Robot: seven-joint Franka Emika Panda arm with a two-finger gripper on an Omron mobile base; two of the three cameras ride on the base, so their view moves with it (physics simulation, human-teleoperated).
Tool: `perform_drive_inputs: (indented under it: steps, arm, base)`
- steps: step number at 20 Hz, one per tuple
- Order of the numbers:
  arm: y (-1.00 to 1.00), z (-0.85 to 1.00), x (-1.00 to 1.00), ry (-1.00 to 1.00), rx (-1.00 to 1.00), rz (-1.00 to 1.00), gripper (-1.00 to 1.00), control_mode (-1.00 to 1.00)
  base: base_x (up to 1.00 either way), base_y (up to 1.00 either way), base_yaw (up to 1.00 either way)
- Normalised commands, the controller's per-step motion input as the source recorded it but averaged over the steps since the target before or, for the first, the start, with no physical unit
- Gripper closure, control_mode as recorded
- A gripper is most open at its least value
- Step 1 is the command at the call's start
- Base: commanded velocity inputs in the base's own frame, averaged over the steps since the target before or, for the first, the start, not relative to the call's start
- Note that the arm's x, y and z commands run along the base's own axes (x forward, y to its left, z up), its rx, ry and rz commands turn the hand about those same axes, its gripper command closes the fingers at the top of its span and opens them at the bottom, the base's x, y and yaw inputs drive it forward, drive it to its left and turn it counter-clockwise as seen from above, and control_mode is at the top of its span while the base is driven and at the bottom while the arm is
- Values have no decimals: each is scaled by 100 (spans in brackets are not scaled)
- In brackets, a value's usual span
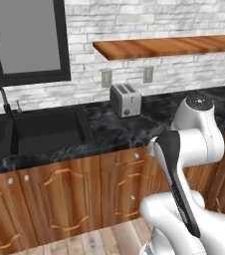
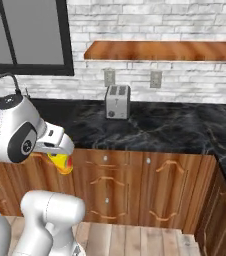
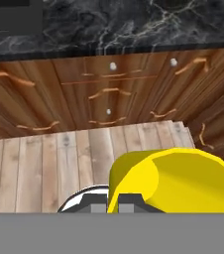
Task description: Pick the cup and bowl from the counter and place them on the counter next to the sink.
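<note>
My gripper (image 2: 60, 158) is shut on the yellow cup (image 2: 61, 163), which hangs in front of the wooden cabinets, just below the edge of the black marble counter (image 2: 150, 127). In the hand view the cup (image 3: 176, 178) lies tilted right at the gripper (image 3: 118, 201), above the plank floor. The sink (image 1: 40, 132) is a dark basin at the left, with its curved faucet (image 1: 2, 97) behind it. The counter (image 1: 112, 132) runs to the right of the sink. The bowl is out of view.
A silver toaster (image 1: 125, 99) stands at the back of the counter near the brick wall, also seen as the toaster (image 2: 118, 101) under two outlets. A wooden shelf (image 2: 160, 50) hangs above. Cabinet doors (image 3: 109, 94) face the hand.
</note>
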Motion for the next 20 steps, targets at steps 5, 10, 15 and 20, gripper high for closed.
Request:
perform_drive_inputs:
  steps: [5, 10, 15, 20]
  arm:
    - [0, 0, 0, 0, 0, 0, 100, 100]
    - [0, 0, 0, 0, 0, 0, 100, 100]
    - [0, 0, 0, 0, 0, 0, 100, 100]
    - [0, 0, 0, 0, 0, 0, 100, 100]
  base:
    - [100, 36, -6]
    - [100, 33, -10]
    - [25, 9, -4]
    - [0, 0, 0]
